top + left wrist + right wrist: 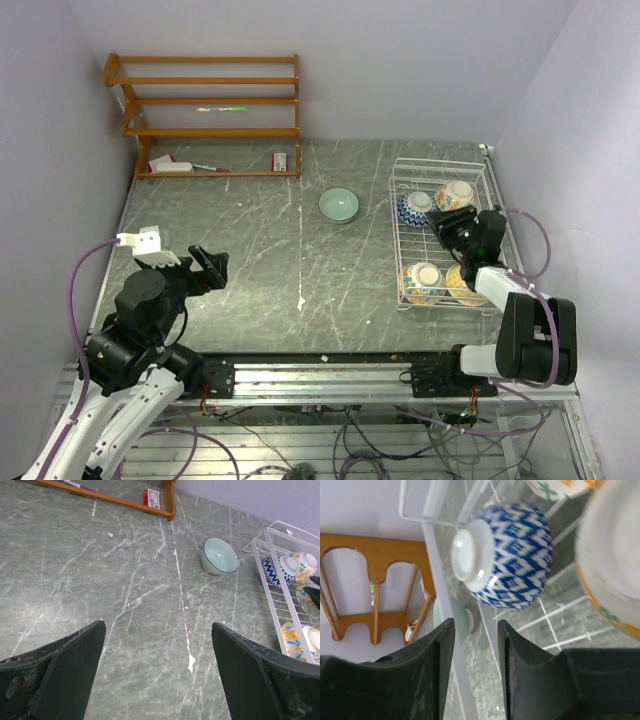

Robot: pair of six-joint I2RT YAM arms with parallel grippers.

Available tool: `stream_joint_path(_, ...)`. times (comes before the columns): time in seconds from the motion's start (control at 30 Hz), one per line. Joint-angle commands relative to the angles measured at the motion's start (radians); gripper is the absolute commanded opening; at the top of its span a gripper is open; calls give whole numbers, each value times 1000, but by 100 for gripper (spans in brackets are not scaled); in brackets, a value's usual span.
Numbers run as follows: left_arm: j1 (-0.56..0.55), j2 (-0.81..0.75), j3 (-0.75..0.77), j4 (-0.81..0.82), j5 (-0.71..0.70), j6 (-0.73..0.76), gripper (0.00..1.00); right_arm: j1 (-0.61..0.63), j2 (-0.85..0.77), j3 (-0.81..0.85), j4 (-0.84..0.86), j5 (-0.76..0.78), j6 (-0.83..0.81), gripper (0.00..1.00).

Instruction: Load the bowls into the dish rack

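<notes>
While hanging over dish rack [396, 250]: right gripper [475, 625] a bit apart, gripping nothing. Blue bowl [515, 555] just ahead, on its side in rack with four more bowls [422, 280]. Left gripper [157, 626] spread wide over table [100, 570], empty. Pale green bowl [220, 556] out on table, near rack.

Right wrist view: the orange-rimmed bowl [610, 565] is blurred and cropped at right. Top view: you cannot identify the small items [172, 165] on the shelf [200, 132].
</notes>
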Motion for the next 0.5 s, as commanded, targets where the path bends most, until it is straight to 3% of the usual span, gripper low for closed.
stream_joint_path(0.0, -7, -8, 26, 3, -6, -2, 98, -2, -64, 121, -177, 50, -175, 42)
stream_joint_path(0.1, -7, -11, 26, 4, -5, -1, 98, 3, -46, 224, -294, 59, -293, 45)
stream_joint_path(0.13, -7, -12, 26, 5, -4, -1, 98, 15, -2, 321, -377, 86, -388, 46)
stream_joint_path(0.27, -7, -5, 26, 5, -2, 0, 98, 56, 117, 488, -527, 144, -521, 47)
stream_joint_path(0.47, -6, 2, 27, 3, -4, 0, 98, 152, 254, 667, -612, 267, -621, 55)
